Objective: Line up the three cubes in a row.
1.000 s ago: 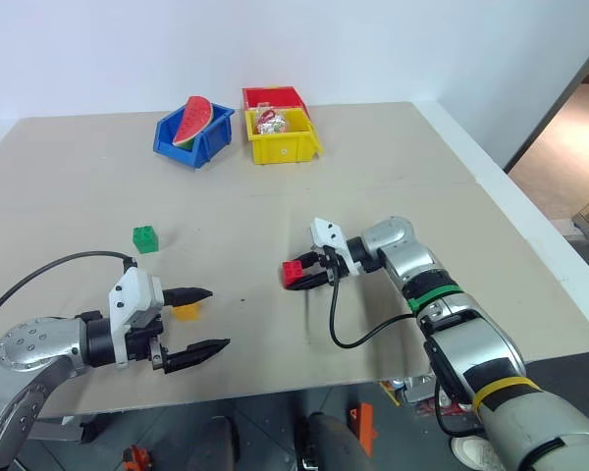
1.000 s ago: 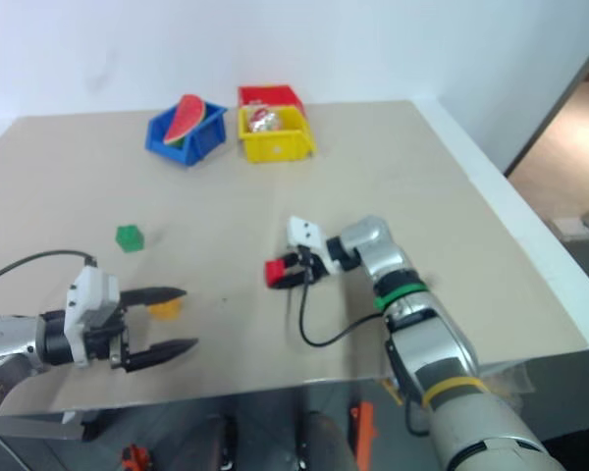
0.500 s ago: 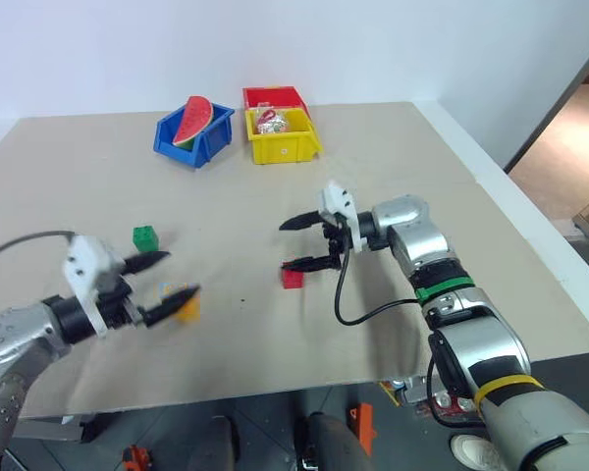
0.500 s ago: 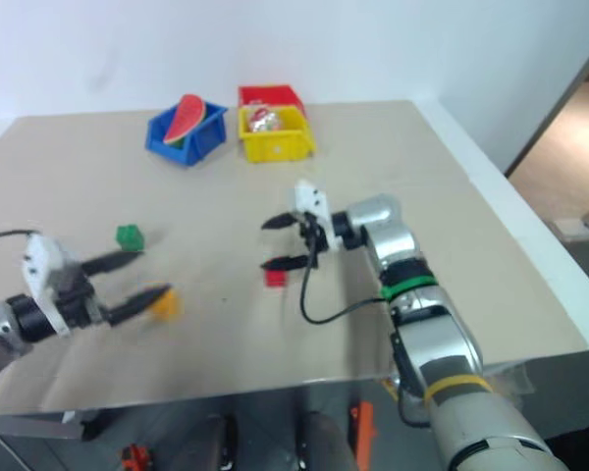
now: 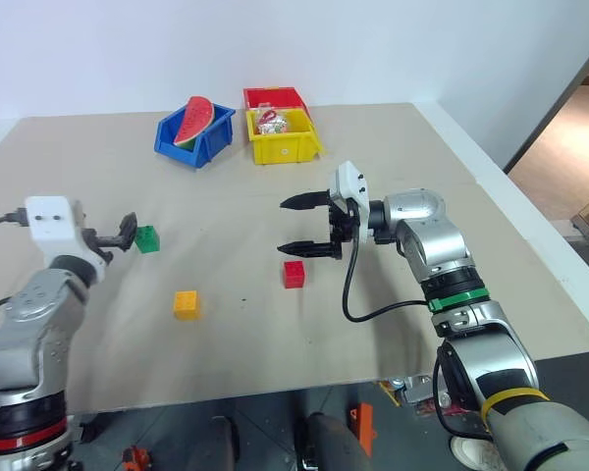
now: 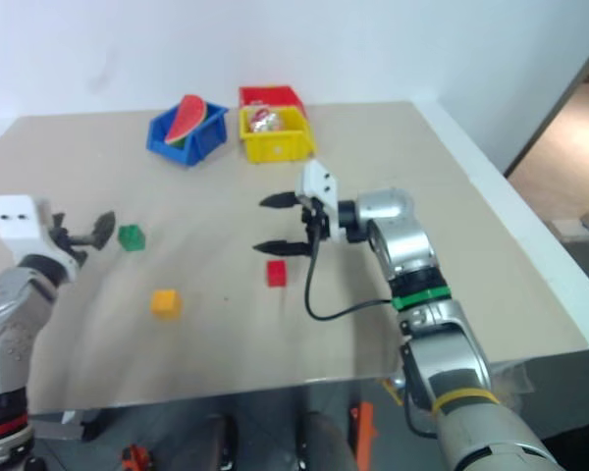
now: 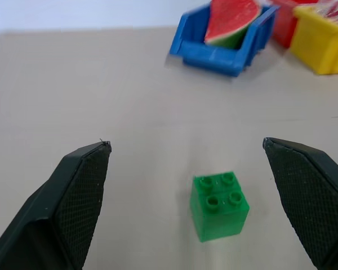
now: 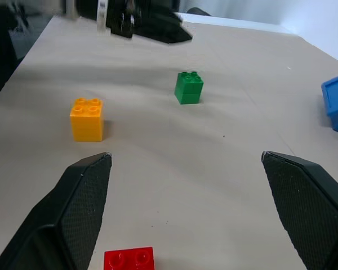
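Note:
The three cubes lie apart on the tan table. The green cube sits at the left, the yellow-orange cube nearer the front, and the red cube in the middle. My left gripper is open and level, aimed at the green cube, which stands just ahead of its fingertips. My right gripper hangs open a little above and behind the red cube, pointing left, with nothing in it.
A blue bin with a watermelon slice stands at the back. Beside it are a yellow bin and a red bin. The table's right edge runs close to my right arm.
My right gripper opened, left the red cube on the table and rose above it. My left gripper swung away from the yellow-orange cube, left and forward, to face the green cube.

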Robot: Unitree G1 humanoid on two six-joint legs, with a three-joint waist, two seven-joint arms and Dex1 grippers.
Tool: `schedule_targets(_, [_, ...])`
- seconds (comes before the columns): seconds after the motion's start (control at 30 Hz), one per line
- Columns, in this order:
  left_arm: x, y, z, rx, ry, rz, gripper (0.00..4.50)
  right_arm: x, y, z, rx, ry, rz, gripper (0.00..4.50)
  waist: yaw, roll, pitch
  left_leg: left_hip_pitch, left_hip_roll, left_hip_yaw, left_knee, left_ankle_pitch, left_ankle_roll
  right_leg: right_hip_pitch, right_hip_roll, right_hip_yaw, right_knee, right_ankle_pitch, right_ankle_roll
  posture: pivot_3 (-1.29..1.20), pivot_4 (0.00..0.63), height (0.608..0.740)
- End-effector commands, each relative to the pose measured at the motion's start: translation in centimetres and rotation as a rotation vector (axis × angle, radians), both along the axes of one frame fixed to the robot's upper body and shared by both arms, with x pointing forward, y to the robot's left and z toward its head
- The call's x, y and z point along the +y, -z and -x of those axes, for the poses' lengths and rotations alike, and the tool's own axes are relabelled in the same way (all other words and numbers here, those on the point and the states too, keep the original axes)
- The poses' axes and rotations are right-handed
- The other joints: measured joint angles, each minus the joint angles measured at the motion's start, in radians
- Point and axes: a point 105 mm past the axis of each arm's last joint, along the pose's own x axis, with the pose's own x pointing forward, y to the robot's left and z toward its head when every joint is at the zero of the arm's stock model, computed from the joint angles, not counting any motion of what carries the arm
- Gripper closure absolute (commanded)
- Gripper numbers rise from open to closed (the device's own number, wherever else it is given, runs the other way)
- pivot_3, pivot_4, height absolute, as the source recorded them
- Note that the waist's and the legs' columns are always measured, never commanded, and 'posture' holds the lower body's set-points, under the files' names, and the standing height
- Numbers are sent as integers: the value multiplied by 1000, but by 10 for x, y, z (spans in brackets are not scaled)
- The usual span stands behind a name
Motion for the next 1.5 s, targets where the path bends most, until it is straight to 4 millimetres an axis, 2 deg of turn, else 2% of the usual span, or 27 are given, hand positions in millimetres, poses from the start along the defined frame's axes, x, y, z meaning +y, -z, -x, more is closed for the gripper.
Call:
schedule_targets(0.03, [-5,-3,-5,-2,-30,-13,0,4,-17,4,-69,-20,-37,80,-1,0,0,0,0,0,0,0,0,0,0,0,0,0,0,0,150,740])
schedule_targets(0.33, [-5,14,-15,75,-85,18,0,6,-17,1,-90,-10,-36,80,0,0,0,0,0,-1,0,0,0,0,1,0,0,1,0,0,150,740])
schedule_targets(0.67, [-8,18,-27,116,-44,53,0,5,-16,0,-106,-1,-27,80,0,0,0,0,0,-1,0,0,0,0,1,0,0,1,0,0,150,740])
schedule_targets(0.83, [-2,24,-32,151,-65,72,1468,3,-15,-1,-109,4,-21,0,0,0,0,0,0,-1,1,0,0,0,1,0,0,1,0,0,150,740])
schedule_targets(0.87, [-1,24,-32,153,-74,80,1904,3,-15,0,-110,4,-20,0,0,0,0,0,0,-1,0,0,0,0,1,0,0,1,0,0,150,740])
schedule_targets(1.0, [3,25,-31,171,-73,65,3192,2,-15,0,-112,4,-17,0,0,0,0,0,0,-1,0,0,0,0,1,0,0,1,0,0,150,740])
schedule_targets(1.13, [5,20,-29,163,-46,41,3185,1,-16,0,-115,7,-15,0,0,0,0,0,0,-1,0,0,0,0,1,0,0,1,0,0,150,740])
schedule_targets(1.2, [1,14,-27,165,39,-30,3185,1,-16,-1,-118,8,-12,0,-1,0,0,0,0,-1,0,0,0,0,1,0,0,1,0,0,150,740])
schedule_targets(1.3, [-25,-2,-18,130,321,-213,3185,0,-18,-1,-126,4,-8,0,-3,0,0,0,0,0,-1,0,0,-1,1,1,0,1,0,0,150,740])
schedule_targets(1.43, [-63,-22,10,92,762,-379,3185,0,-22,-1,-139,-1,-5,0,-1,0,0,-1,0,0,-3,1,-2,-2,1,0,0,0,-2,0,150,740])
schedule_targets(1.5, [-73,-28,21,90,945,-394,3185,-1,-24,-1,-136,-10,-3,0,-1,0,0,-1,0,0,-3,1,-2,-3,0,0,-1,-1,-3,0,150,740])
